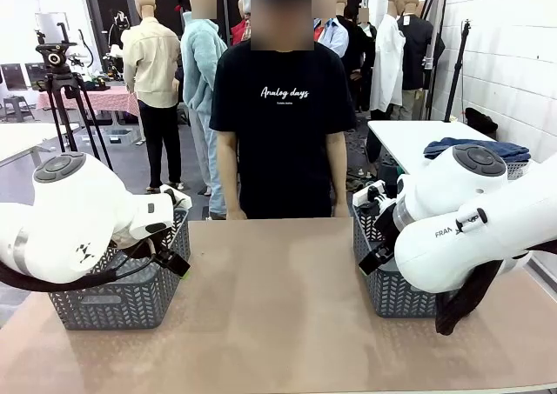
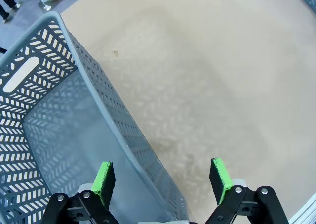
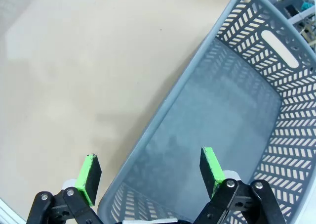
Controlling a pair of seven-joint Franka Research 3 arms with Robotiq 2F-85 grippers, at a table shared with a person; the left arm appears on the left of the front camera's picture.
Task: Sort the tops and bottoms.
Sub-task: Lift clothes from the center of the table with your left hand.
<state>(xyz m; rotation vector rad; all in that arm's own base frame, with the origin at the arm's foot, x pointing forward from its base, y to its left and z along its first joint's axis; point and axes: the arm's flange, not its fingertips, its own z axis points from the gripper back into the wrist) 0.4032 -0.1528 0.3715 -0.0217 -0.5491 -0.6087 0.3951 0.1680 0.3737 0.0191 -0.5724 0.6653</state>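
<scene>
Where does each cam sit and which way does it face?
Front: fixed between the arms, robot's side, facing across the table at the person; left arm, right arm, left basket, right basket show.
Left wrist: on the left wrist, looking down past the open left pincer at the left basket's wall and tabletop.
Right wrist: on the right wrist, looking down past the open right pincer into the right basket.
Shared: front and each wrist view share that side's basket.
</scene>
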